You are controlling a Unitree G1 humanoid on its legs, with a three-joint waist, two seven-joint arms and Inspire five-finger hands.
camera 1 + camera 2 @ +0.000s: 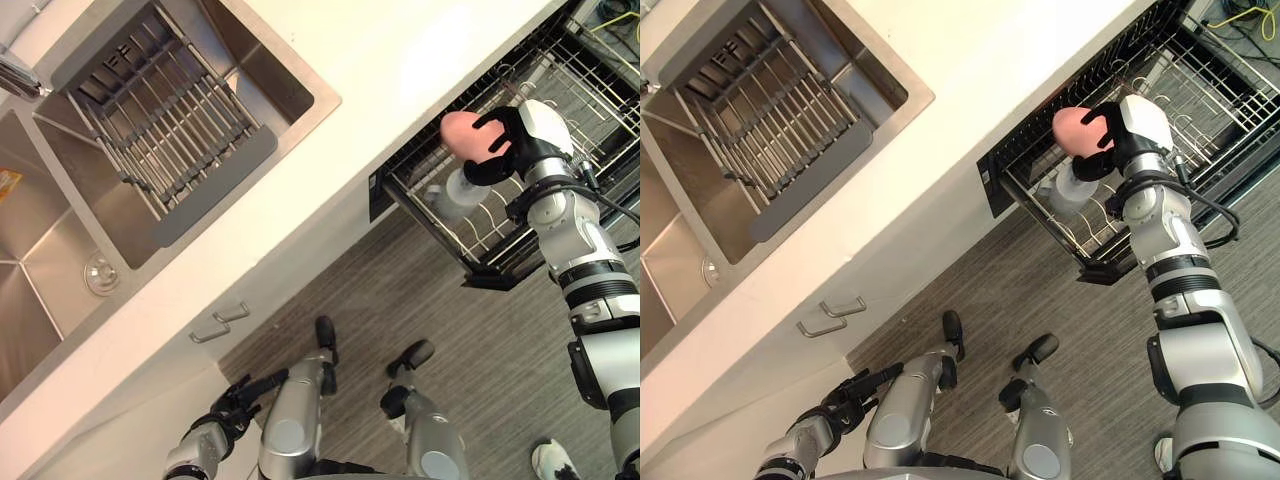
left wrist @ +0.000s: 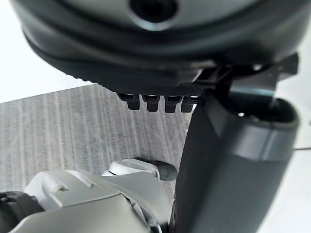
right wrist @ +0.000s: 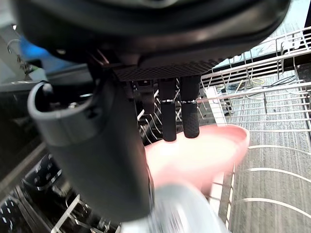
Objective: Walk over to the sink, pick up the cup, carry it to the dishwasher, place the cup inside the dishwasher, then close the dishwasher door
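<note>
Holding entry: pink plate (image 1: 462,133), clasped in the right hand (image 1: 512,145). The fingers were hooked over the rim and the thumb was wrapped round the side, as the right wrist view confirmed. Location: raised above the near corner of the pulled-out dishwasher rack (image 1: 590,85), not resting on its wires.

Progress, as judged:
- Walk to the sink, pick-up and carry: apparently done, since the plate was already at the dishwasher.
- Placing: in hand, with the plate not yet set down or released.
- Left to do: lower the plate into a free slot, let go, slide the rack in and close the door.

Left hand (image 1: 228,405): hung low beside the cabinet front, fingers relaxed, holding nothing.

Obstruction: a pale translucent container (image 1: 455,195) stood in the rack just below the plate. A straight descent would probably strike it. Bare wire lay farther along the rack, and the upright tines there called for care.

Surroundings:
- Two-bowl steel sink (image 1: 280,80), well apart from the dishwasher.
- Wire drainer basket (image 1: 165,130) set in one bowl.
- Round drain (image 1: 100,275) in the other bowl.
- Faucet (image 1: 15,75) at the sink's edge.
- Pale countertop (image 1: 420,50) running between the sink and the dishwasher.
- Two drawer pulls (image 1: 222,325) on the cabinet front.
- Grey wood-grain floor (image 1: 470,340).
</note>
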